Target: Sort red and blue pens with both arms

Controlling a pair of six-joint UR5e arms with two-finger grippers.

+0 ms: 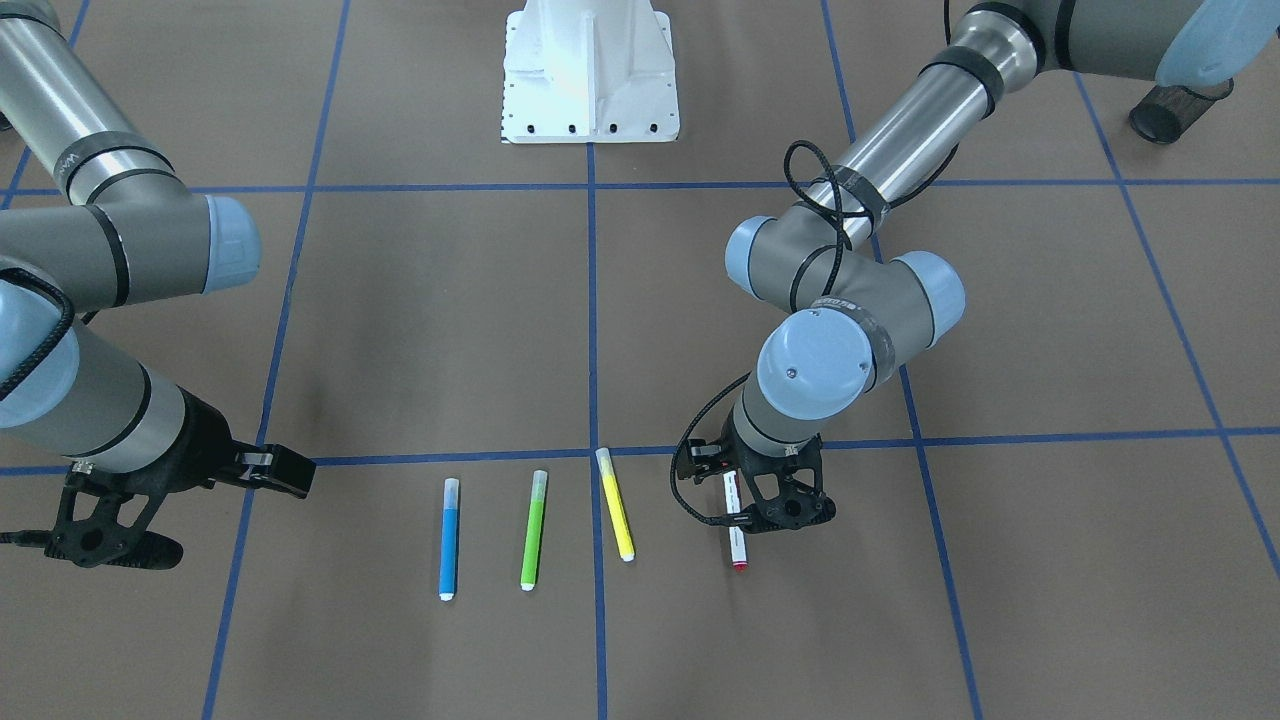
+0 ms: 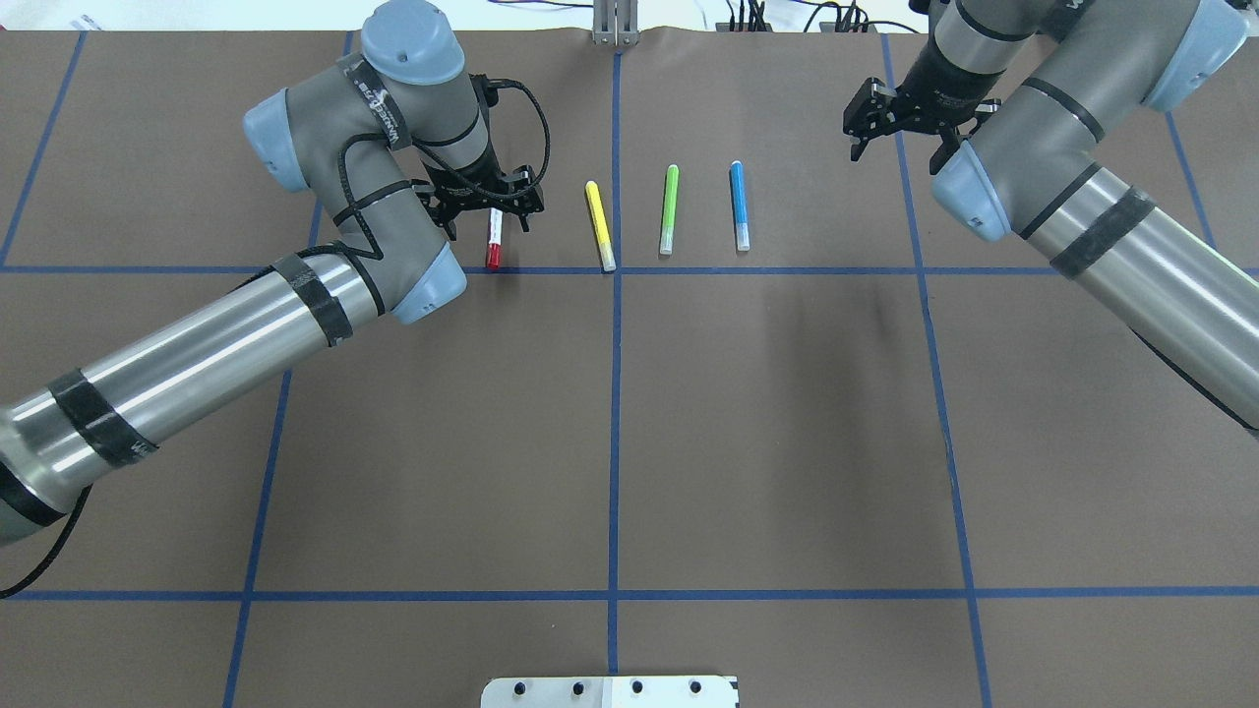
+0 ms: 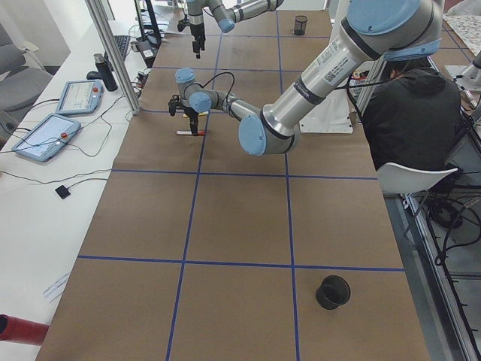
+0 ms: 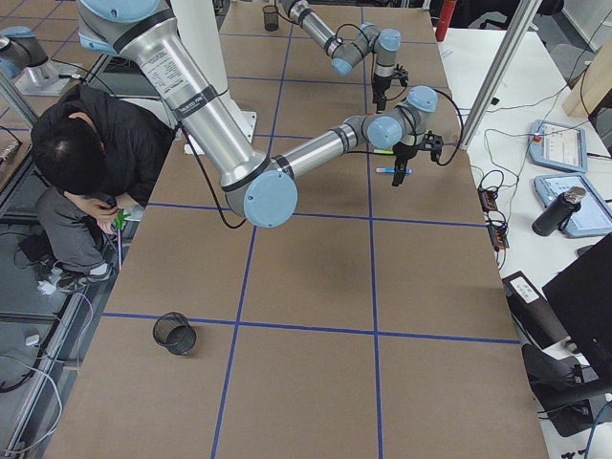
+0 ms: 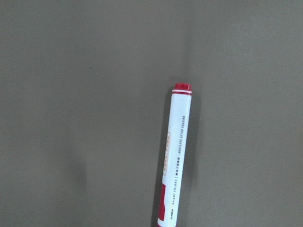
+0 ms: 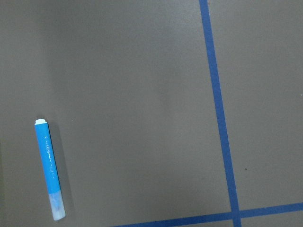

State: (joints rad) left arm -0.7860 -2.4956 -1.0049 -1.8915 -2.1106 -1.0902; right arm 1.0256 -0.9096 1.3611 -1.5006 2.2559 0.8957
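Surface (image 2: 767,442): brown, squared off by blue tape lines (image 2: 614,413).
Left claw (image 2: 489,208): a little above the surface and released, one finger on each side of the red marker; neither finger touches it.
Red marker (image 2: 494,241): lies flat on the surface, its white barrel below the left claw's fingers and its red cap sticking out past them, toward the robot.
Left wrist view: only the marker (image 5: 176,156) on bare brown paper; no fingers show.
Right claw (image 2: 900,136): spread wide and holding nothing, raised above the surface.
Blue highlighter (image 2: 738,206): flat on the surface, apart from the right claw, on the side that faces the left claw; in the right wrist view it lies near the lower left corner (image 6: 49,170).
Between the claws: outward from the left claw come the yellow highlighter (image 2: 600,224), then the green highlighter (image 2: 669,208), then the blue one, side by side and apart.
Left arm (image 2: 197,364): bent over the marker.
Right arm (image 2: 1131,236): reaches in from the other side.
Farther out: a white base (image 1: 590,70), a black mesh cup (image 3: 333,292), and a seated person (image 3: 409,105) beside the surface.
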